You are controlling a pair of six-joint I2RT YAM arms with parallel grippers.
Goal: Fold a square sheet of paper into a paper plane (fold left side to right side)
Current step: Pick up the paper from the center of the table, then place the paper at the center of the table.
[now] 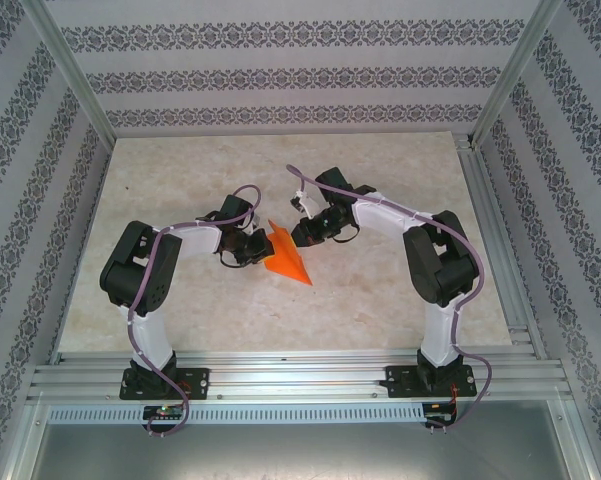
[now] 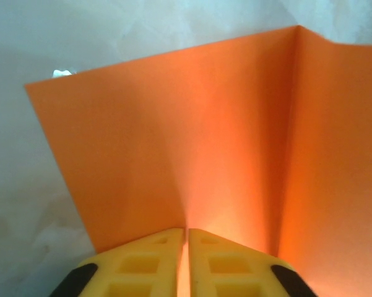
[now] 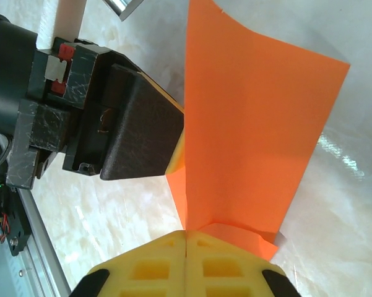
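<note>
The orange sheet of paper (image 1: pixel 288 262) lies mid-table, folded into a pointed wedge with its tip toward the near right. My left gripper (image 1: pixel 258 250) is at its left edge and my right gripper (image 1: pixel 298 236) at its right edge. In the left wrist view the paper (image 2: pixel 192 142) stands up in creased panels, and the left gripper (image 2: pixel 187 232) is opening a thin slit between its yellow fingers. In the right wrist view the paper's (image 3: pixel 254 124) ridge runs into the right gripper (image 3: pixel 186 232), whose jaws are pressed together on it. A crumpled corner (image 3: pixel 250 238) rests on one finger.
The marble-patterned table top (image 1: pixel 180 200) is boxed in by patterned walls on three sides. An aluminium rail (image 1: pixel 300 375) carrying both arm bases runs along the near edge. The left gripper's black body (image 3: pixel 136 130) sits close beside the paper in the right wrist view.
</note>
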